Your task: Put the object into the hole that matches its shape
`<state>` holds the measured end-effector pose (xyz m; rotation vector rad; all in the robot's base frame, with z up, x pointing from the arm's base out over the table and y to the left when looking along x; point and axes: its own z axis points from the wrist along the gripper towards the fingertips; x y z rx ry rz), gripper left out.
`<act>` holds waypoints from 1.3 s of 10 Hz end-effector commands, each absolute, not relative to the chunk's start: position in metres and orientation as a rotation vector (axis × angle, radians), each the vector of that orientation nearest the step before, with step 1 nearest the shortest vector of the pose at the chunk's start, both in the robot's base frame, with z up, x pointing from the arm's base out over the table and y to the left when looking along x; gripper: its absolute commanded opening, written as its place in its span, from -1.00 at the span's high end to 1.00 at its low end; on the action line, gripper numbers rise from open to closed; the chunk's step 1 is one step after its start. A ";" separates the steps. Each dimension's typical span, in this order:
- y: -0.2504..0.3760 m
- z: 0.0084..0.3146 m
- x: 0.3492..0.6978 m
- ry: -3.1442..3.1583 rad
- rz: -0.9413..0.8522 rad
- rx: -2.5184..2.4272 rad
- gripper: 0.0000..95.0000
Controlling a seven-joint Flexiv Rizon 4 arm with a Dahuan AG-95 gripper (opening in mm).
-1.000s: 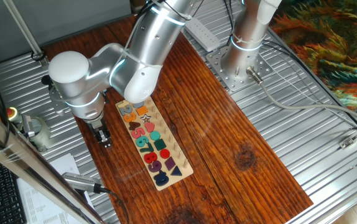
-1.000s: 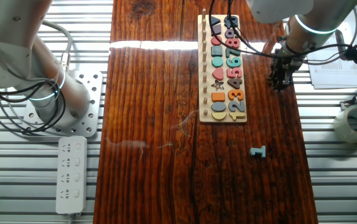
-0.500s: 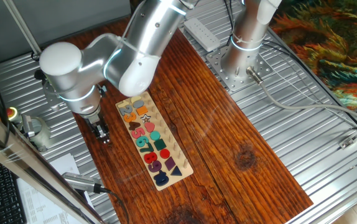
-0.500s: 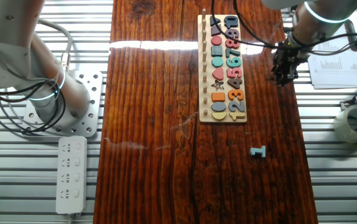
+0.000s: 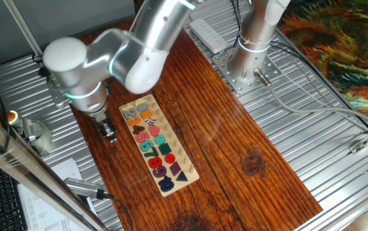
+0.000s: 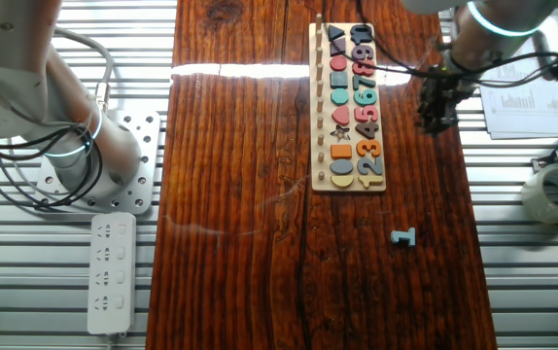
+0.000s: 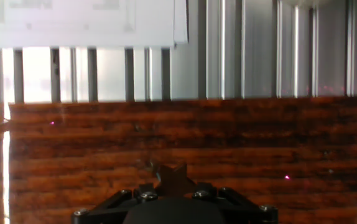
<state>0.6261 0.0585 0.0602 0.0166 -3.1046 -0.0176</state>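
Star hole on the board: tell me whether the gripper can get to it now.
Probably yes. The gripper, holding the star, hangs beside the board; the star hole is empty, nothing stands between.

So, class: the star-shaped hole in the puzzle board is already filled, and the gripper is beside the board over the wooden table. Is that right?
Not quite. The other fixed view shows the star-shaped hole still empty, its whitish bottom showing. The rest holds: the gripper is beside the puzzle board, over the wooden table.
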 end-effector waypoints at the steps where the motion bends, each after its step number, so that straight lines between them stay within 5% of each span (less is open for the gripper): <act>1: 0.059 0.063 0.608 -3.102 -0.026 0.026 1.00; 8: 0.056 0.056 0.537 -3.118 -0.034 0.065 1.00; 13: 0.054 0.056 0.534 -3.127 -0.013 -0.004 1.00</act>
